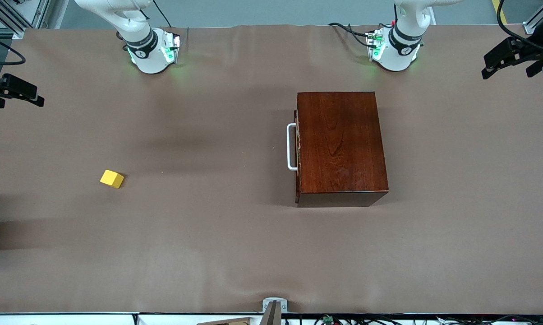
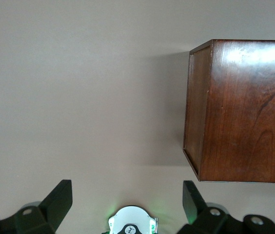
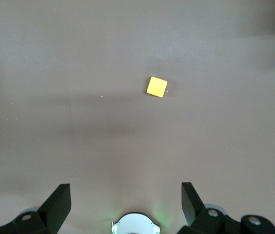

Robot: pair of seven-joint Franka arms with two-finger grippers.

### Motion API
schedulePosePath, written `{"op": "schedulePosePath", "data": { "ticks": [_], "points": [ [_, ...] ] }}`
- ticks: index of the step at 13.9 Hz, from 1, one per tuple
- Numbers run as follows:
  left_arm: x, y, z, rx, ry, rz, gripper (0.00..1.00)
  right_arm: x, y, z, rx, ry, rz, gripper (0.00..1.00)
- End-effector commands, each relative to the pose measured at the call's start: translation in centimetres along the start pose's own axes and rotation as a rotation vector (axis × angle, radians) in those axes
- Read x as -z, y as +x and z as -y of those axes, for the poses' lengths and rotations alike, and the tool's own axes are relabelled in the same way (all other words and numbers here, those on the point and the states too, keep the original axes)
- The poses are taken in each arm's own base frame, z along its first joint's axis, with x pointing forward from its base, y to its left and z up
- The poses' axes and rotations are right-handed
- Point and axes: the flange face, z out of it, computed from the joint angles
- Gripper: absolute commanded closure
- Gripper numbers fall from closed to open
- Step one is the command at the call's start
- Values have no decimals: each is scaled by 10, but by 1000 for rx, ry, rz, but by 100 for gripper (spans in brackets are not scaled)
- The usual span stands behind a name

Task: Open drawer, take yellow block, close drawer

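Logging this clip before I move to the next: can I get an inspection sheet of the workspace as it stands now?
Surface: table under a brown cover, lightly wrinkled.
Job's things: drawer shut in its dark wooden box, white handle facing the right arm's end; yellow block lies on the cover toward that end, nearer the front camera than the handle.
Clutter: nothing seen.
Grippers: left gripper open, high over the cover beside the box; right gripper open, high over the cover near the block; both empty.
Cables: black cables at the left arm's base.
Surroundings: black grippers at both table ends.
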Motion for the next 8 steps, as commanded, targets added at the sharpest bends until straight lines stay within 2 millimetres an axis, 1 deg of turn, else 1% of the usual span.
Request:
{"op": "schedulePosePath", "data": {
  "ticks": [1, 3, 8],
  "points": [
    [8, -1, 0, -13, -19, -12, 0, 5, -9, 1, 11, -4, -10, 0],
    [12, -2, 1, -24, -18, -22, 0, 5, -9, -2, 4, -5, -13, 0],
    [11, -1, 0, -25, -15, -20, 0, 5, -9, -2, 5, -6, -8, 0]
  ]
}}
